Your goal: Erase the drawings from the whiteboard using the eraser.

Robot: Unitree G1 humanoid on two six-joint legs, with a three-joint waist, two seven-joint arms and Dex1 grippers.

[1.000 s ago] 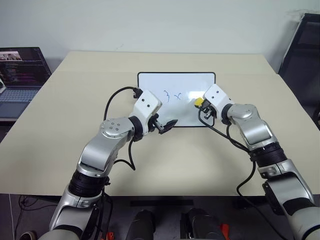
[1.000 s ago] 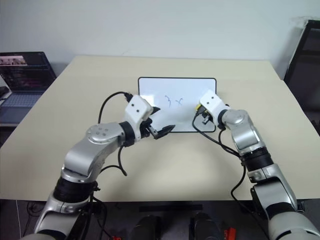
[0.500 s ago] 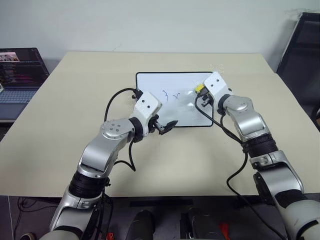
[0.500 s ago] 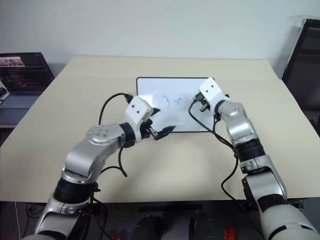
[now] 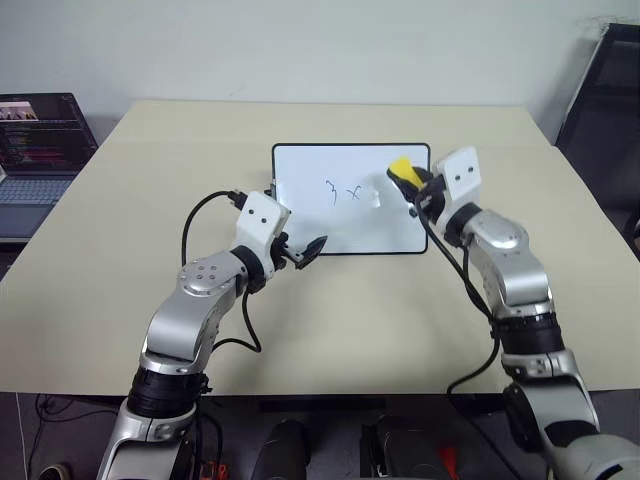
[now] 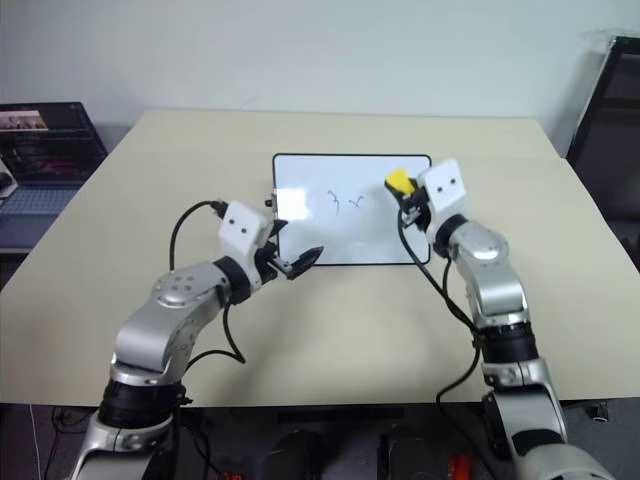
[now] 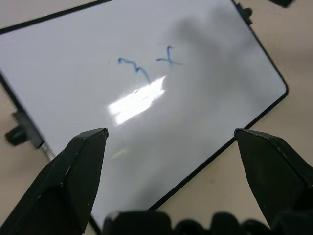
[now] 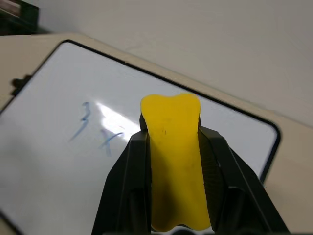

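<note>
Left eye view: lying flat mid-way across the beige rectangular tabletop (image 5: pixel 120 210), the small white whiteboard with thin black frame (image 5: pixel 300 170). Still showing near its centre, the thin blue marker drawings (image 5: pixel 342 191), a "3" and an "x"; reading as not yet finished, two marks left to wipe. Hovering above the board's right end, the right gripper (image 5: pixel 412 186), pinching the small yellow foam eraser (image 5: pixel 401 168); looking lifted clear of the surface, though contact not certain from here. Hanging off the board's near left corner, the left gripper (image 5: pixel 308 248), carrying nothing. Sitting at the far left edge, an open dark laptop (image 5: pixel 35 140).

Right eye view: showing the same layout; eraser appearing beside the marks to their right, not over them.

Left wrist view: looking down on the board between two black fingers (image 7: pixel 73 176) spread wide with nothing between. Giving the clearest look at the marks, both unsmeared. Also catching a small black knob (image 7: pixel 15 133) on the board's side edge.

Right wrist view: showing the grip itself, black fingers (image 8: pixel 124 181) pressing the yellow block on both sides, squeezing it in at the waist. Marks lying ahead and aside of the eraser's tip. Judging next: lowering and sweeping across them.
</note>
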